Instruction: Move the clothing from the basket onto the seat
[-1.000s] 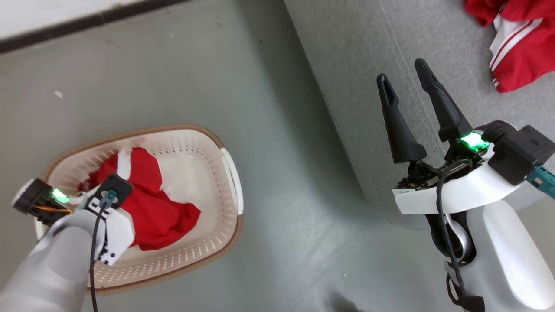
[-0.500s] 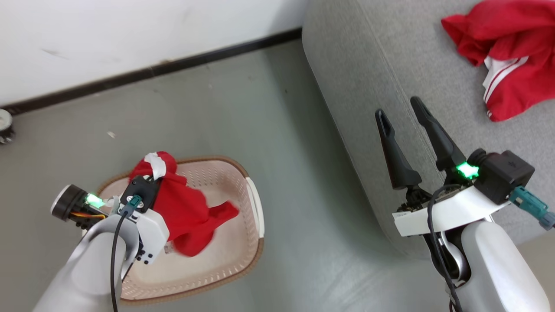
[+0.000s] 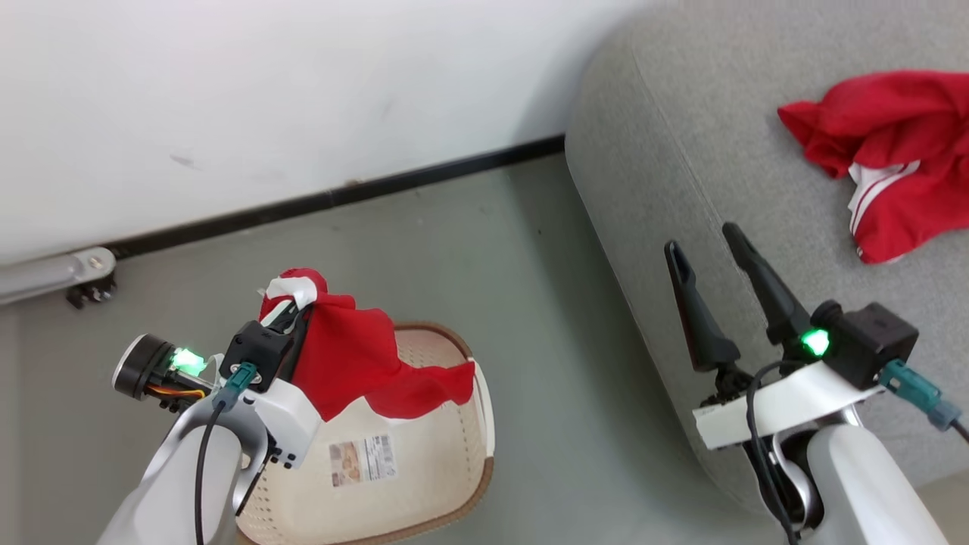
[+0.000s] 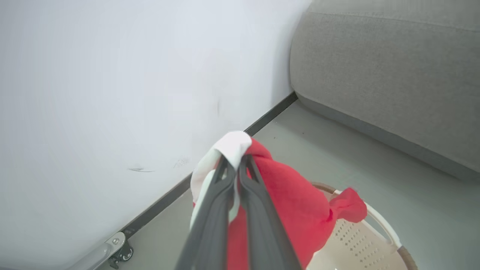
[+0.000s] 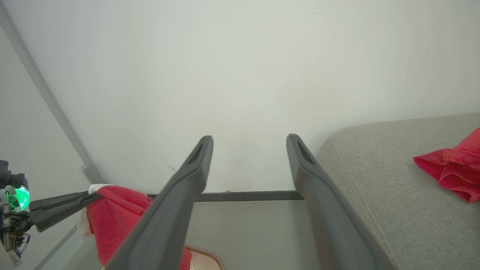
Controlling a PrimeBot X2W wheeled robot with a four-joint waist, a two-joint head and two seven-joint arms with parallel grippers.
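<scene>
Where the head view looks down on the grey floor (image 3: 454, 250), two red garments, one basket and one seat can be counted. The left gripper (image 3: 291, 306) is clamped on the first garment (image 3: 363, 363) by its white-trimmed edge, and the cloth hangs over the far end of the basket (image 3: 454, 462); whether its hem touches the rim cannot be told. One barcode label (image 3: 362, 460) lies on the basket's bare bottom. The second garment (image 3: 886, 159), red with white stripes, lies crumpled on the seat (image 3: 681, 189), well apart from the basket. The right gripper (image 3: 702, 237) hovers over the seat's near edge, its two fingers spread wide with nothing between them. In the left wrist view the two dark fingers press together on a white fold, the red cloth draping to their right above the basket's perforated wall, with the white wall (image 4: 112, 93) and dark baseboard (image 4: 270, 114) behind. In the right wrist view both fingers stand apart against the wall; the left gripper holds its garment at the lower left, and the other garment rests on the seat at right.
</scene>
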